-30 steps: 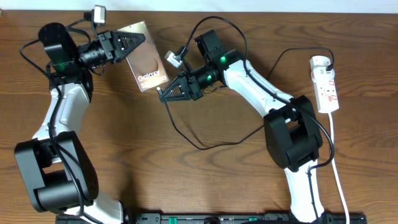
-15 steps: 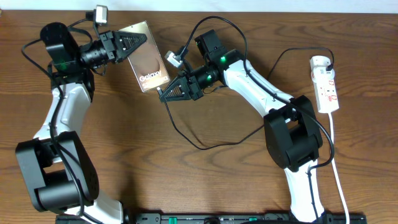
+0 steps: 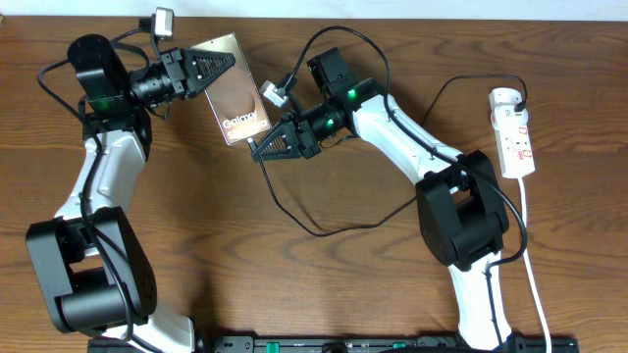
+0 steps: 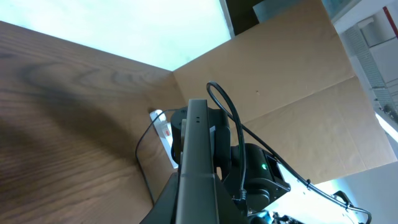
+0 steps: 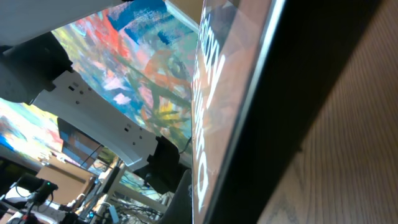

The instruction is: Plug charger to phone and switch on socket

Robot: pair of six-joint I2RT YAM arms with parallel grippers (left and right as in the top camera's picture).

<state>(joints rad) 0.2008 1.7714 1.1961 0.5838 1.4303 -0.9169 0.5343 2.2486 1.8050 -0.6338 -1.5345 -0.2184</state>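
Overhead view shows, at about 10 o'clock on the table (image 3: 324,294), the left gripper (image 3: 230,61) clamped on the top edge of the phone (image 3: 235,93) and holding it tilted. The left wrist view confirms this, with the phone (image 4: 196,162) seen edge-on between the fingers. Over the last second this arm and the phone have crept very slightly toward 3 o'clock, a nudge rather than a reach. At the phone's 5 o'clock corner the right gripper (image 3: 259,150) has not visibly shifted. Its fingers are drawn together to a point, and the charger (image 3: 316,233) trails out from that tip, so I judge it to be pinching the connector end, though the tip itself is too small to see. In the right wrist view the phone (image 5: 249,93) fills the middle of the frame at very close range, with no connector showing. This looks like fine alignment of port to tip, and the mating is probably not yet done. The cable loops toward 6 o'clock, then runs on to the socket (image 3: 516,137) at 2 o'clock, where the plug appears seated at its far end. Neither gripper is near its switches, so that step is not yet done.
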